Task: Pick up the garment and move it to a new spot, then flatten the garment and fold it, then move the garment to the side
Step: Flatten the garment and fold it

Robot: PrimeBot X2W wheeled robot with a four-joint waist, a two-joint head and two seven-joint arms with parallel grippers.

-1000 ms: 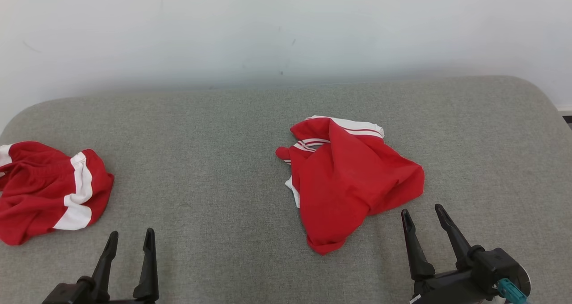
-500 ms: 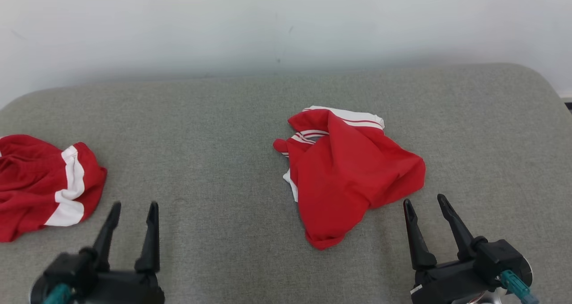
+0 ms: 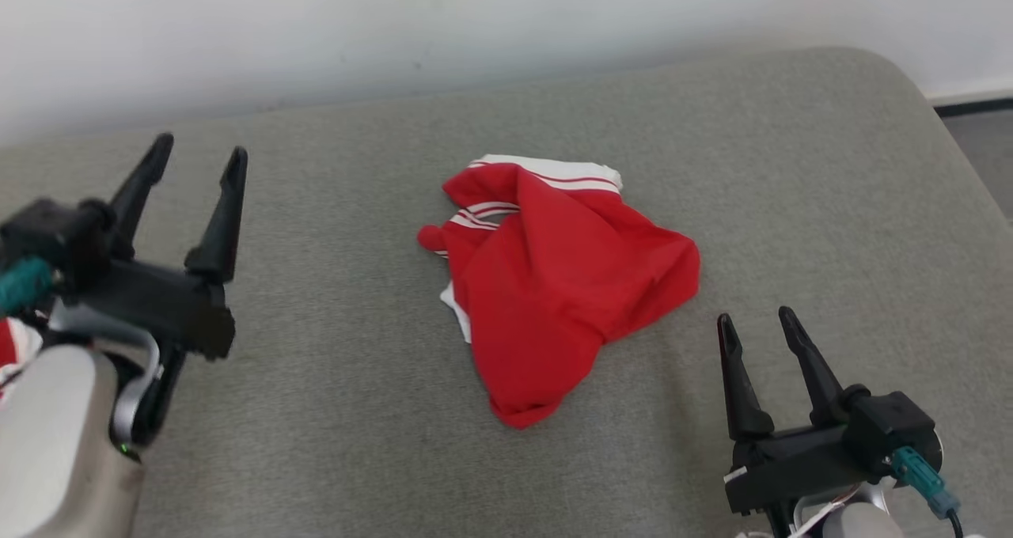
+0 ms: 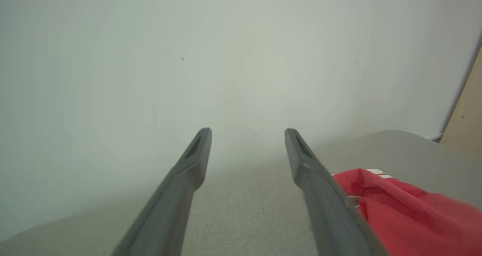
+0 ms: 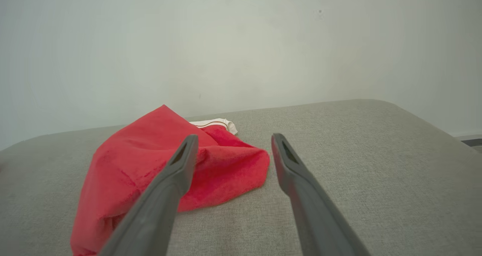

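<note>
Evidently limp and light, the crumpled red cloth garment with white trim (image 3: pixel 562 293) wants pinching at its left edge by my left pincer, spread apart and empty, as is my right pincer.

The red garment (image 3: pixel 558 285) lies crumpled in a loose heap at the centre of the frame. White striped trim shows at its upper edge; a narrow end points downward.

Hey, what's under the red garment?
The garment lies crumpled on the grey cushion. A white edge pokes out beneath its left side. Anything else under the folds is covered.
</note>
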